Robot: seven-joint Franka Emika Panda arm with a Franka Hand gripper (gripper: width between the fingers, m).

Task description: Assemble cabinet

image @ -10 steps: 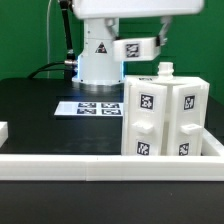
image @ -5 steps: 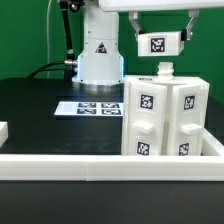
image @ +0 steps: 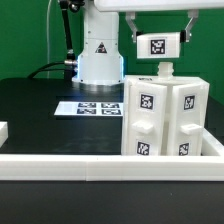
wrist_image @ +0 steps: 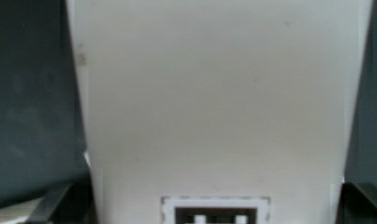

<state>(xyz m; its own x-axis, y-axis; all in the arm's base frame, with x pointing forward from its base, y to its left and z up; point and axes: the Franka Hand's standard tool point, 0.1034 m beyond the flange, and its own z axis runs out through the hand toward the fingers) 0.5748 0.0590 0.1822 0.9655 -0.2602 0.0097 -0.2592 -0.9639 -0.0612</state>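
The cabinet [image: 165, 120] is a large white box with black-and-white tags on its front panels, standing at the exterior view's right. A small white peg [image: 165, 69] sticks up from its top. My gripper [image: 161, 38] hangs just above that peg, shut on a small white tagged block [image: 160, 44] held level between the fingers. In the wrist view a white surface [wrist_image: 211, 100] fills most of the frame, with a tag [wrist_image: 220, 212] near its edge. My gripper [wrist_image: 211, 208] shows only as dark fingertips [wrist_image: 48, 205] at the corners.
The marker board [image: 88, 107] lies flat on the black table in front of the robot base [image: 100, 55]. A long white border rail [image: 90, 166] runs along the table's near edge. A small white part [image: 3, 131] sits at the exterior view's left edge.
The gripper carried the tagged block to the exterior view's right and levelled it above the cabinet's peg. Over the last half second it has barely moved.
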